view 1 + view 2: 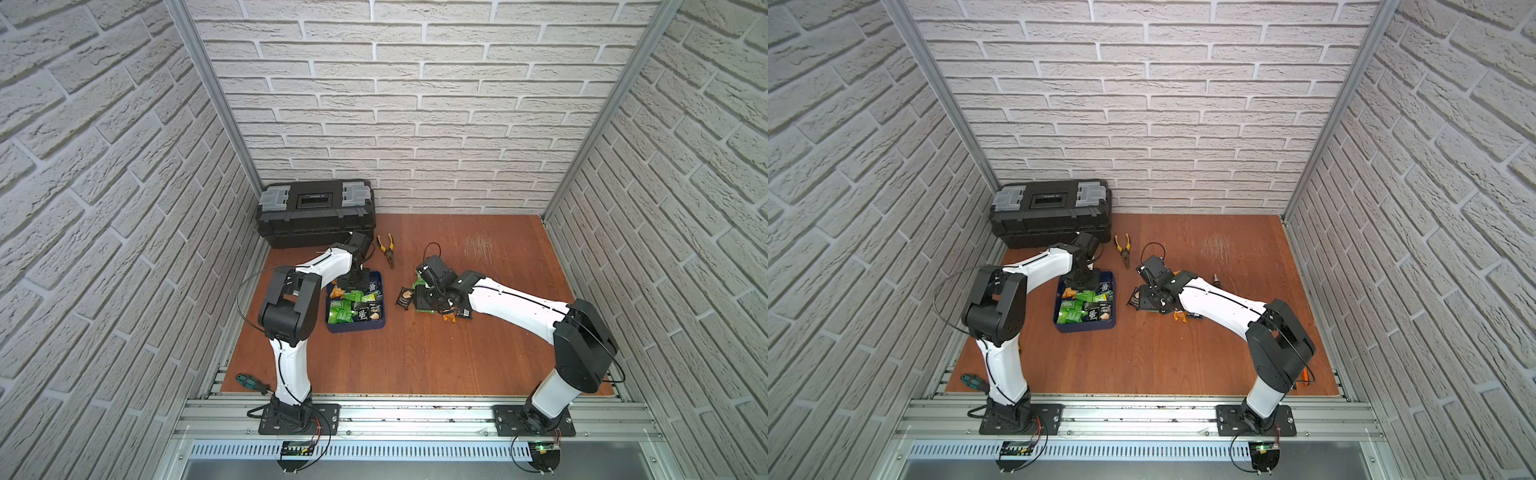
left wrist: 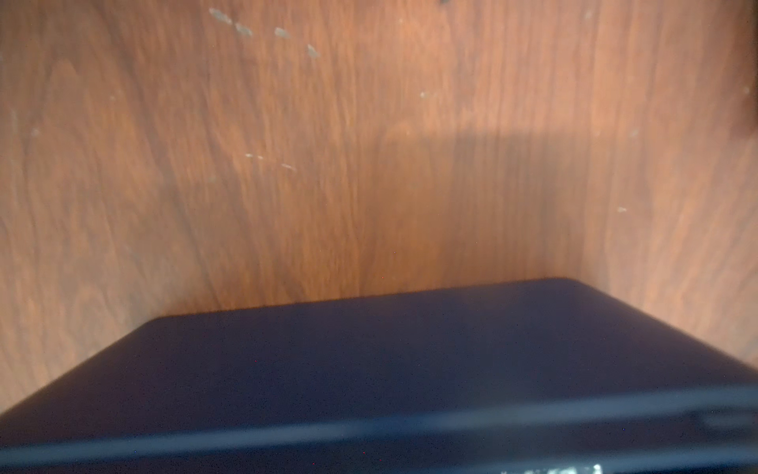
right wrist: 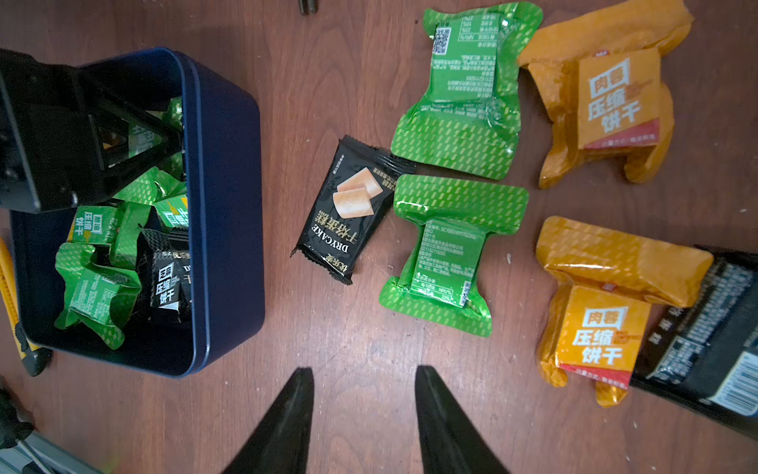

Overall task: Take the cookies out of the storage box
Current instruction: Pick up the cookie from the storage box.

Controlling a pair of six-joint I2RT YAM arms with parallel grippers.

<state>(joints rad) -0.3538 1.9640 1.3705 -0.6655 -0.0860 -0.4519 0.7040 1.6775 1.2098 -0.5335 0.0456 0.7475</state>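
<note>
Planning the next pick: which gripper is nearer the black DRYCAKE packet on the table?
Right. The right gripper hovers open beside the black packet; the left gripper is down inside the storage box.

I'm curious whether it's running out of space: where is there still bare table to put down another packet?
Widest free patch: the bare table nearer the arm bases, in front of the storage box and the removed cookies. A narrower strip lies between box and cookies. Crowded: around those cookies, and by the pliers and toolbox.

Left arm [image 1: 286,365], right arm [image 1: 511,303]: white link shells, black joint housings, thin black cables; tapered black fingers [image 3: 287,422].
</note>
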